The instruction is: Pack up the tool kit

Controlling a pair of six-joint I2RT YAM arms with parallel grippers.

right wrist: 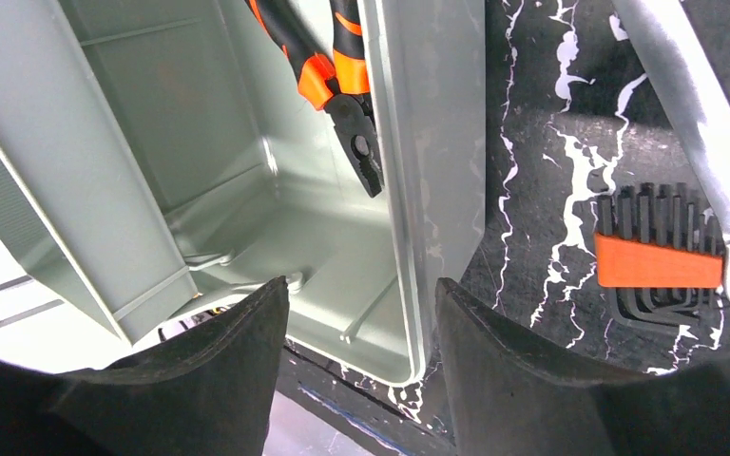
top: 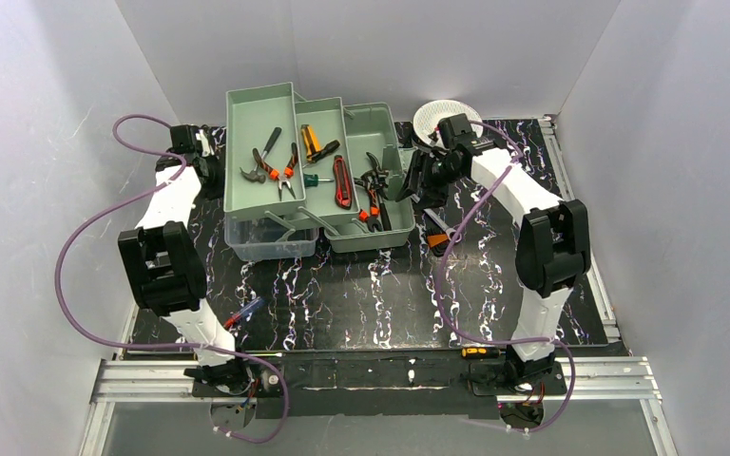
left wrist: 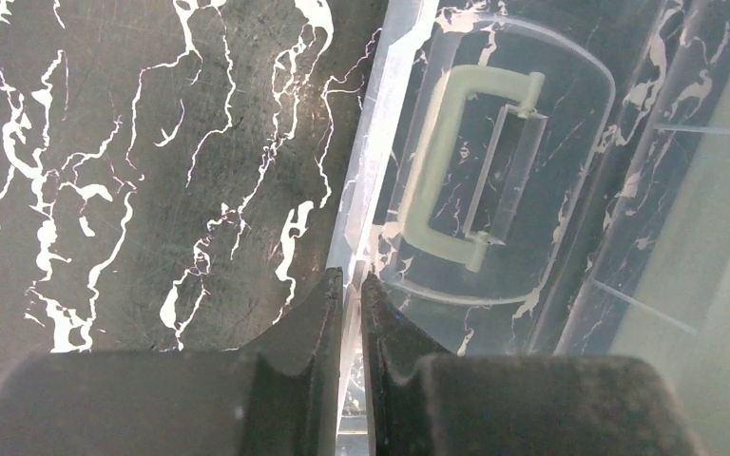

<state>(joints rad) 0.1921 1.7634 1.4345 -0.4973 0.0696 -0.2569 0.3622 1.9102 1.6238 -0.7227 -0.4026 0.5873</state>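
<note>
The black marbled tabletop (top: 361, 294) carries the toolbox (top: 354, 185) in the upper centre of the top view. It stands open, with its sage-green trays (top: 264, 142) fanned out leftward from the base. Each tray's long axis runs roughly top to bottom of the frame. The translucent lid (left wrist: 570, 123) shows in the left wrist view with its pale green handle (left wrist: 437, 171) at upper centre. The left claw (left wrist: 350, 294) sits at the left end of the toolbox, fingers pressed almost together and pinching the lid's rim, which runs top to bottom of that frame. The right claw (right wrist: 361, 294) sits at the right end, fingers spread. It straddles the right wall of the base compartment (right wrist: 437, 142), and that wall also runs top to bottom between the fingers. Orange-handled pliers (right wrist: 342, 95) lie inside, against this wall. Outside it, at the right of the right wrist frame, a wrench (right wrist: 694, 104) and a hex-key set (right wrist: 659, 261) lie touching each other on the tabletop. Judgement: these two unpacked tools lie on the right arm's side, so that arm is the better placed to collect them. A screwdriver (top: 245, 312) lies lower left, beside the left arm. A white perforated basket stands behind the right claw.
</note>
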